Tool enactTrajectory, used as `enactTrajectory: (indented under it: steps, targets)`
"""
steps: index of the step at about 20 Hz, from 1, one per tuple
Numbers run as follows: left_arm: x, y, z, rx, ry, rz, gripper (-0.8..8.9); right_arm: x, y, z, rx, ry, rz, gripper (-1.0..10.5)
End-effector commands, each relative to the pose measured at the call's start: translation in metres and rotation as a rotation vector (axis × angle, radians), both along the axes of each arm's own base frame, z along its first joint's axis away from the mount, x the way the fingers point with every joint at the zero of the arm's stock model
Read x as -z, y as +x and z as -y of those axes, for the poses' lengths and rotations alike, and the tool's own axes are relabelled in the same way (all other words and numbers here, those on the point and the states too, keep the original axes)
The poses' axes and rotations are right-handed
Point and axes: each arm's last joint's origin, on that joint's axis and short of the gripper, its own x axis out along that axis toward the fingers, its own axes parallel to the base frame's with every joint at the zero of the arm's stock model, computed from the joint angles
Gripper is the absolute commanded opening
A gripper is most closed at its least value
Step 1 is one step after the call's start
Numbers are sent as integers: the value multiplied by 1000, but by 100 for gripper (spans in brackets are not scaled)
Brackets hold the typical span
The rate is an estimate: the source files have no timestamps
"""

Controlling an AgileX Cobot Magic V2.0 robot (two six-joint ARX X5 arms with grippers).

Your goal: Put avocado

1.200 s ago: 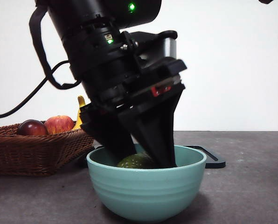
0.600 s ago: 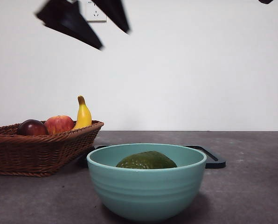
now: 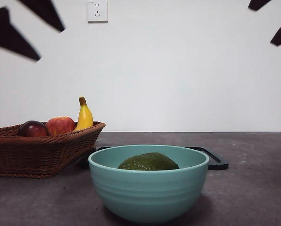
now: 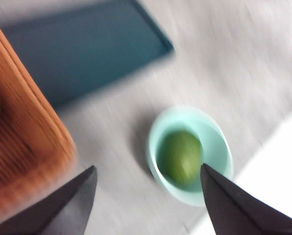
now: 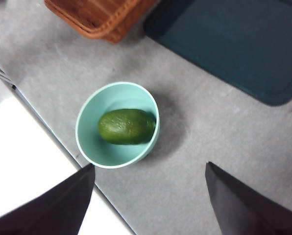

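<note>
One avocado lies inside my teal bowl; both grippers, left gripper and right gripper, hang high, spread, empty: placement looks finished.

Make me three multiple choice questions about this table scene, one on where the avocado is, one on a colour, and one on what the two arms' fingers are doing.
1. Where is the avocado?
A. in the wicker basket
B. in the bowl
C. on the dark tray

2. What colour is the bowl?
A. pale teal
B. red
C. white

3. How do the left gripper and right gripper stand?
A. both shut on fruit
B. one holds the banana
C. both open and empty, high above the table

Answers:
1 B, both wrist views show the avocado lying inside the bowl.
2 A, the front view shows its pale teal wall.
3 C, in each wrist view the fingers are spread wide with nothing between them.
</note>
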Motion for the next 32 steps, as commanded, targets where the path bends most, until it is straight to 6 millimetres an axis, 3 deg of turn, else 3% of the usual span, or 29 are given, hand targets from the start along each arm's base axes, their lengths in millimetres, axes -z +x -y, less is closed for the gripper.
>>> enactTrajectory:
  steps: [1,5,12,16,24,30,32]
  targets:
    - [6,-8,0,55,-30,-44,342,2,9,-5,3,-6,-32,362]
    - [7,-20,-5,106,-19,-82,342,18,30,-18,-12,-46,-110,362]
    - [7,-24,-5,167,-57,-118,342,57,63,-62,-106,-98,-186,356]
    - [7,-25,-5,167,-56,-119,342,82,77,-83,-112,-156,-192,292]
    - [7,-25,-5,169,-55,-116,342,116,87,-109,-114,-259,-181,208]
    - [7,-25,-5,169,-55,-116,342,124,85,-119,-132,-287,-169,17]
    - [7,-25,-5,169,-55,-116,342,123,84,-122,-141,-278,-162,9]
